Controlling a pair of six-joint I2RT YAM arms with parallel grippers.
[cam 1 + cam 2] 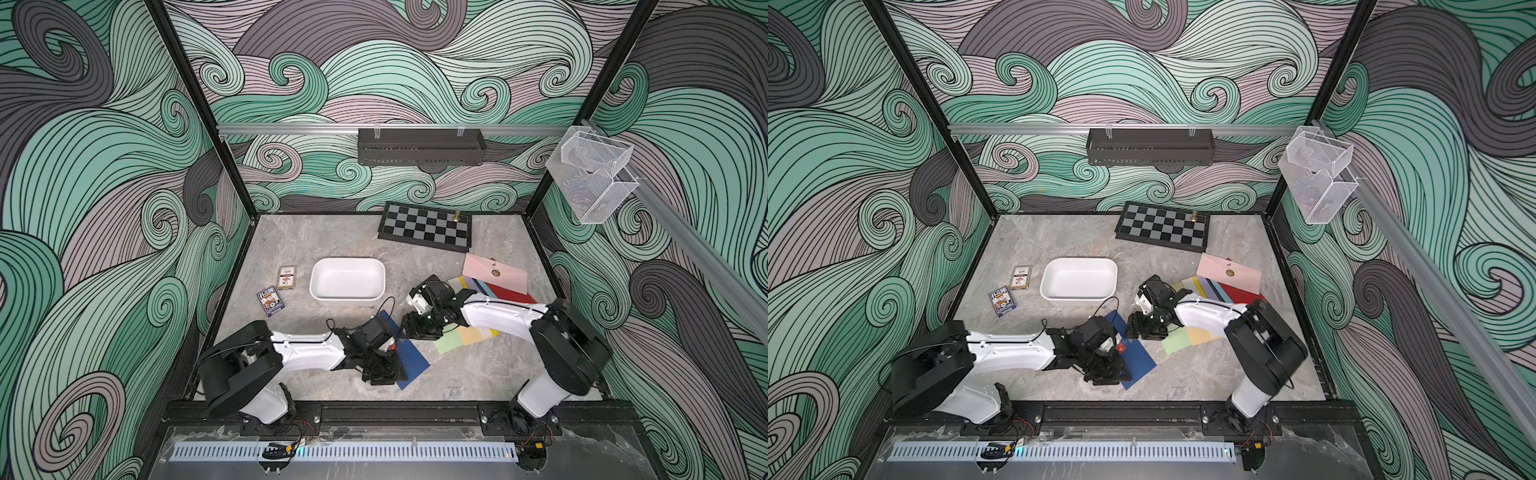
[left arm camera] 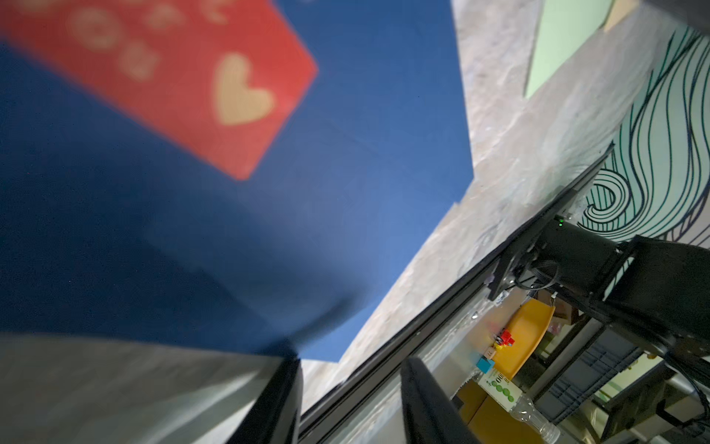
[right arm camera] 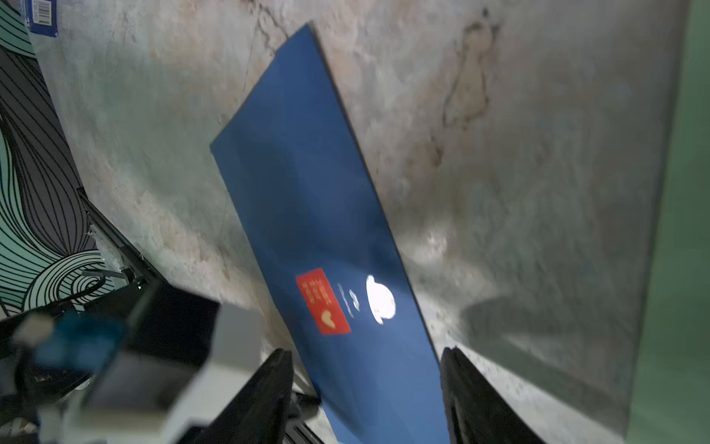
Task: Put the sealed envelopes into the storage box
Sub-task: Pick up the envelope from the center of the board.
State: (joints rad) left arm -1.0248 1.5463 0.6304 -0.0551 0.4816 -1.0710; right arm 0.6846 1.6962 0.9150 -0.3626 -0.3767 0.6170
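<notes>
A navy envelope (image 1: 411, 359) (image 1: 1138, 357) with a red heart sticker (image 3: 322, 301) lies between my two grippers, in front of the empty white storage box (image 1: 347, 278) (image 1: 1079, 278). My left gripper (image 1: 380, 376) (image 2: 351, 369) hangs over its near left edge, open, with only table showing in the gap. At its right edge sits my right gripper (image 1: 409, 328) (image 3: 367, 357), open, with the middle of the envelope (image 3: 319, 192) showing between the fingers. Several more envelopes fan out at the right: pink (image 1: 494, 274), red (image 1: 507, 293), green (image 1: 449, 343) and peach (image 1: 469, 334).
Two playing-card packs (image 1: 286, 277) (image 1: 270, 301) lie left of the box. A chessboard (image 1: 426, 226) carrying a brass piece (image 1: 457, 216) lies at the back. A black perforated tray (image 1: 422, 147) hangs on the back wall, a wire-mesh bin (image 1: 592, 174) on the right rail.
</notes>
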